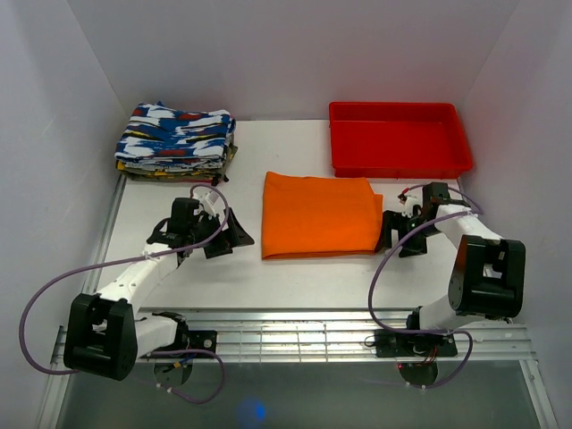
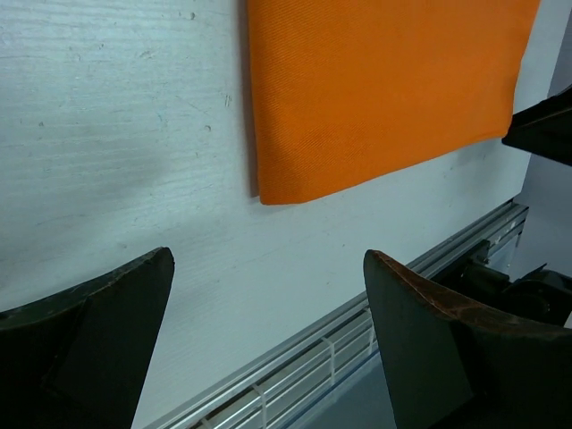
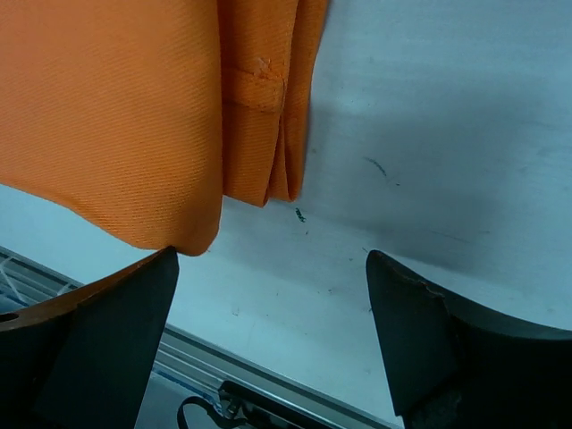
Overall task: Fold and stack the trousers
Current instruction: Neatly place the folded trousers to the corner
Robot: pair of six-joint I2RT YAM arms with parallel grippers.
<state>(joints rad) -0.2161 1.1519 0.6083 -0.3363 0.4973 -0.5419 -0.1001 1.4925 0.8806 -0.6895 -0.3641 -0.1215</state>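
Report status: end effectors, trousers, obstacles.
Left end effector open, empty. Right end effector open, empty. Trousers folded, flat on table between them. Nothing on top.

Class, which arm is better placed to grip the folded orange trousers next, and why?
Right, probably: the right gripper, open, sits at the edge of the trousers; the left gripper stands apart.

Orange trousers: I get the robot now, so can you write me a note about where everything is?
Left gripper: open, empty, just left of the trousers.
Right gripper: open, empty, at their right edge.
Trousers: flat on the table, between the two grippers.
Done: they look folded into a neat rectangle.
To do: stacking, probably onto the patterned folded clothes at the far left.
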